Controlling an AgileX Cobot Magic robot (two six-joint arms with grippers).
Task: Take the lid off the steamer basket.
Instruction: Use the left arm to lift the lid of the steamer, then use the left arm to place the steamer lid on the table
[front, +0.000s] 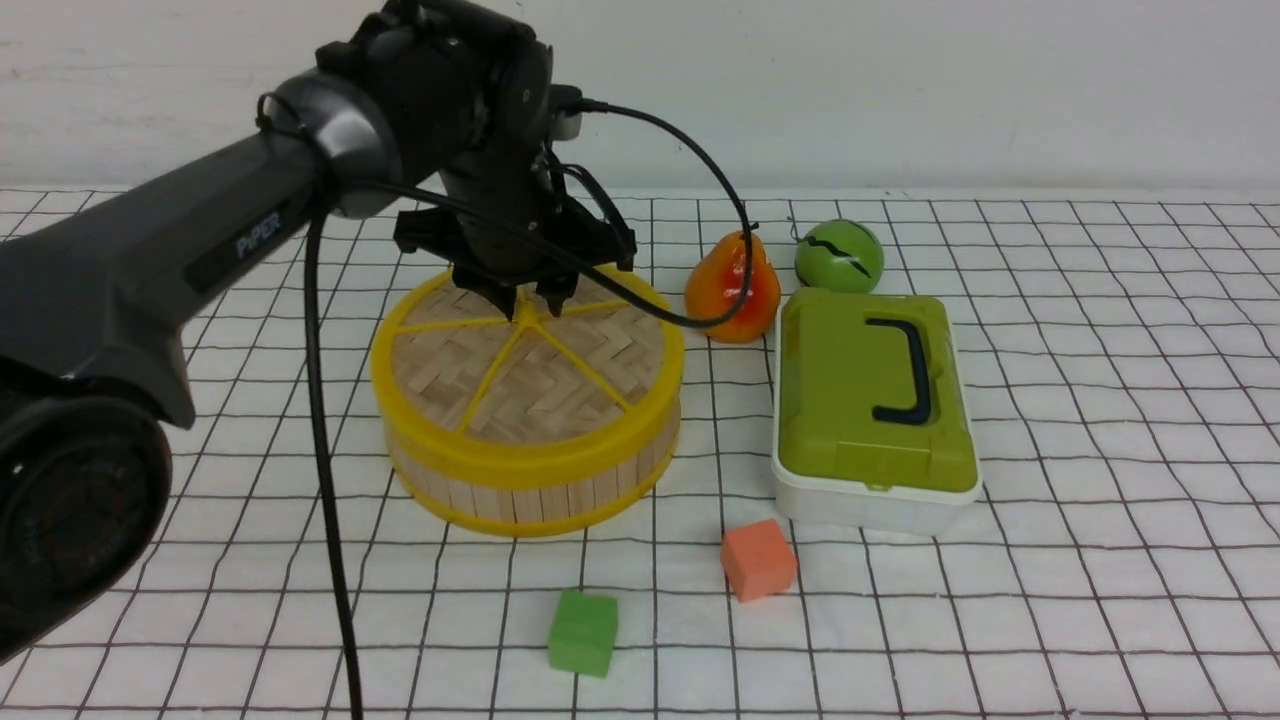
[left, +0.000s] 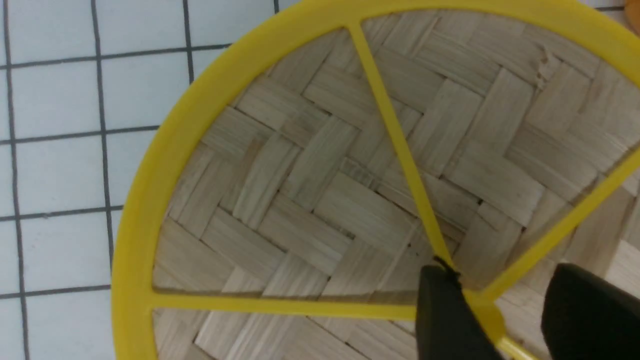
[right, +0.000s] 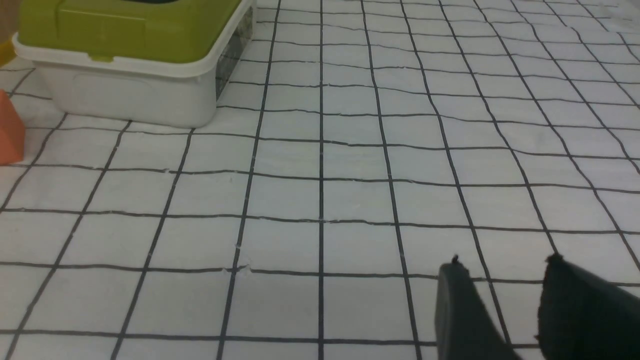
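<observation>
White gridded cloth covers the table (front: 1100, 400), and a plain pale wall stands behind it. You find the steamer basket (front: 520, 490) left of the middle. It is a round, shallow tub of upright pale wooden slats between a yellow top rim and a yellow bottom rim. The lid (front: 560, 370) sits flat on it and closes it. It is a disc of tan bamboo strips woven in a herringbone pattern, ringed by a broad yellow rim and crossed by thin yellow spokes that meet at a hub.

Your left pincer (front: 527, 297) points down onto that hub. In the left wrist view its two black fingers (left: 450, 320) stand apart. One finger lies against a spoke, and there is a clear gap to the other, so the pincer straddles the hub and does not clamp it. The lid lies level on the basket.

Your right pincer (right: 504, 260) shows only in its own wrist view. It hangs over bare cloth well off to the right, with its fingers parted and nothing between them.

To the right of the basket you have a white rectangular box (front: 870, 505) with a green lid and a black handle. Behind it stand an orange-red pear (front: 733, 290) and a green ball (front: 838, 255). Nearer you lie an orange cube (front: 758, 558) and a green cube (front: 583, 632), both apart from the basket.
</observation>
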